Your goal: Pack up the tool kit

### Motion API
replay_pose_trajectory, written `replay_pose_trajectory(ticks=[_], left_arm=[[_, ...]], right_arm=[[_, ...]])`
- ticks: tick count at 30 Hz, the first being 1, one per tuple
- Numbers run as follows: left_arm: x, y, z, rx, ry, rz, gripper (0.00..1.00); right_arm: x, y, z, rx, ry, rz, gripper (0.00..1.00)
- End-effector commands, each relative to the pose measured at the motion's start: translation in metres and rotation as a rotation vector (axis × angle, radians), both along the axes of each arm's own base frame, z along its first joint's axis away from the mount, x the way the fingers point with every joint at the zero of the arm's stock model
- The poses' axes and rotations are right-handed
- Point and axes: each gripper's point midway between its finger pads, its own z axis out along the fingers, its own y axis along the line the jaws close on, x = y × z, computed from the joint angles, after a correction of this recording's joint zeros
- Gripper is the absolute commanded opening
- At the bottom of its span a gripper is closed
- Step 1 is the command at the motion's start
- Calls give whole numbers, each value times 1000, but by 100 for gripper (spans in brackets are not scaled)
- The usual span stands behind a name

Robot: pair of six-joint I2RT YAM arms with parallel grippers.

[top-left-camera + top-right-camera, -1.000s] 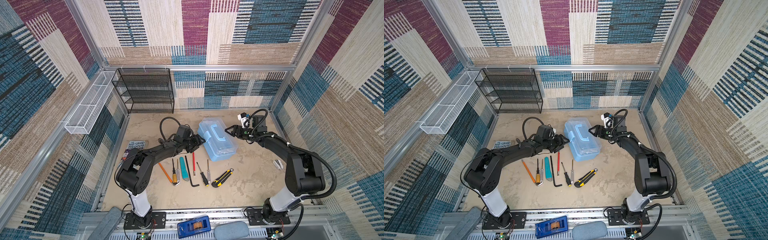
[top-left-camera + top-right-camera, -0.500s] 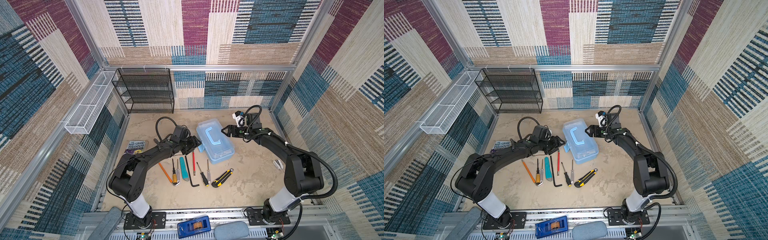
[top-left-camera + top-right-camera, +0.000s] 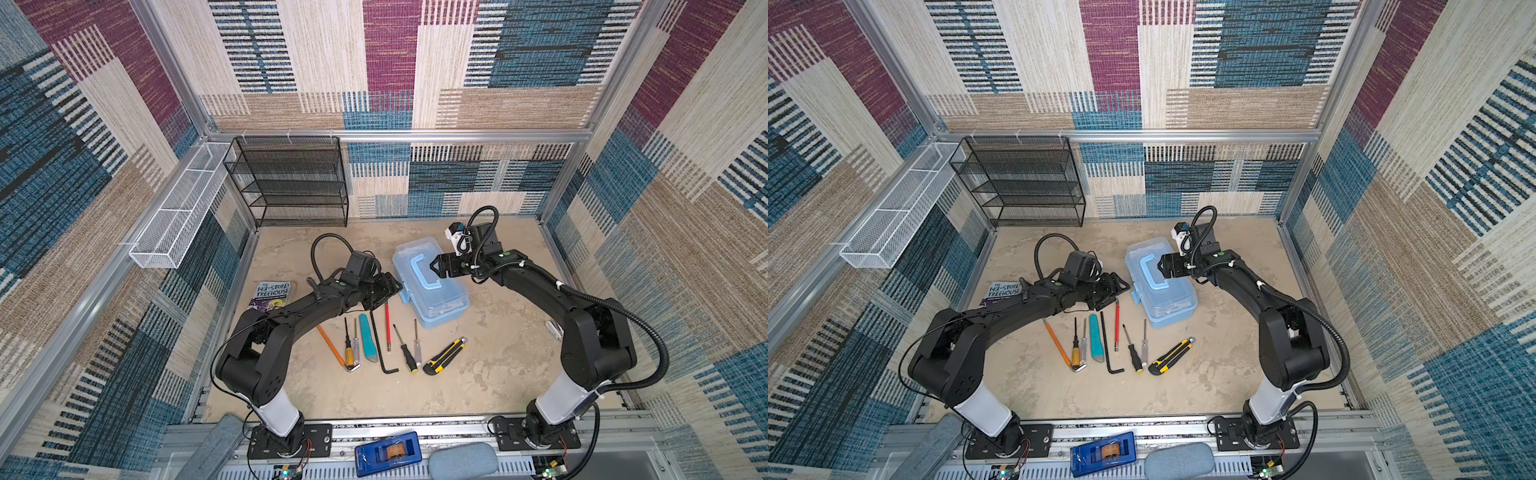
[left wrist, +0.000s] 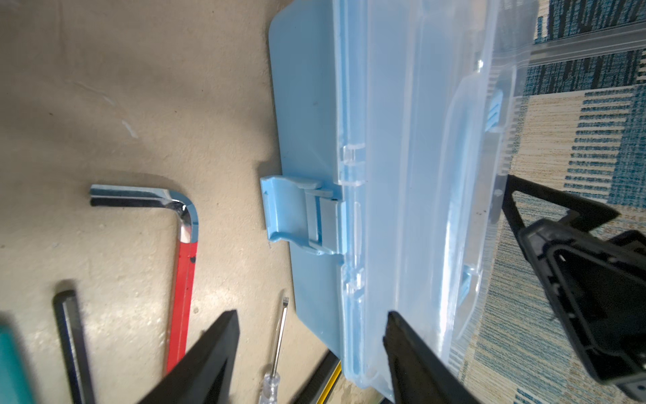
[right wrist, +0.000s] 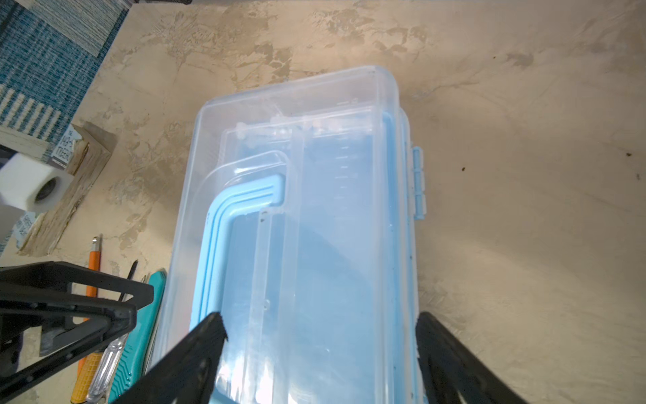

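Here left end effector is part open and right end effector gapes wide — both empty.

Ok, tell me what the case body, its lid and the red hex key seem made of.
Case body: opaque pale blue plastic, smooth, soft sheen, moulded latch. Lid: clear glossy plastic; the blue body shows through. Hex key: likely steel, mirror-bright at the bend; red coat on the long arm, plastic or paint, cannot tell.
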Motion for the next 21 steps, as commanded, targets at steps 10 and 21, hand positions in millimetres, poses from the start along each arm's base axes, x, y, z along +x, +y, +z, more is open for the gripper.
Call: replay_pose_trajectory(ticks=[10, 21], left_arm=[[-2, 0, -1, 0, -16, -10, 71], [-2, 0, 0, -3, -18, -6, 71]], right_arm=[[-1, -1, -18, -198, 3, -2, 87], [-5, -6, -32, -323, 12, -3, 82]])
